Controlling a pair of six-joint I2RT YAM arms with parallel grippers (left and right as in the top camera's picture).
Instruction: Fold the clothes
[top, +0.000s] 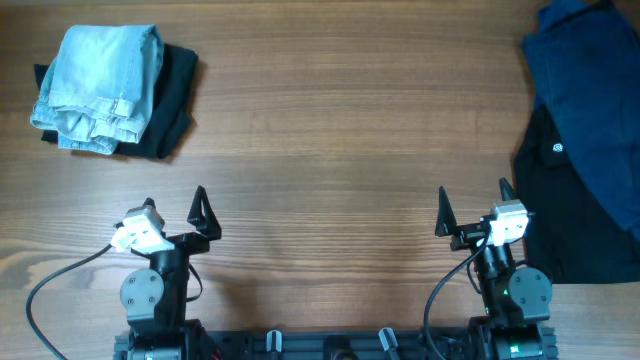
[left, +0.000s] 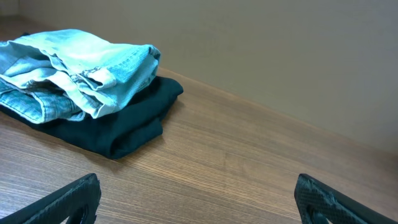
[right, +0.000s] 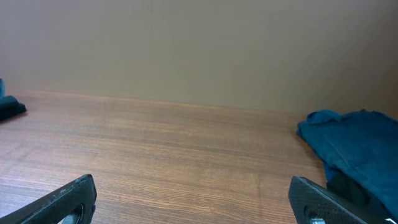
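Folded light-blue denim shorts (top: 100, 85) lie on a folded black garment (top: 170, 95) at the table's far left; both show in the left wrist view, the shorts (left: 74, 68) atop the black garment (left: 124, 121). A dark navy garment (top: 590, 110) lies unfolded over a black one (top: 560, 210) at the far right; the navy one shows in the right wrist view (right: 354, 143). My left gripper (top: 175, 215) is open and empty near the front edge, also seen from its wrist (left: 196, 199). My right gripper (top: 472, 212) is open and empty, also seen from its wrist (right: 193, 199).
The wooden table (top: 330, 140) stretches between the two clothes piles. A plain beige wall (right: 199, 50) stands behind the far edge. Black cables (top: 50, 290) trail from the grippers at the front.
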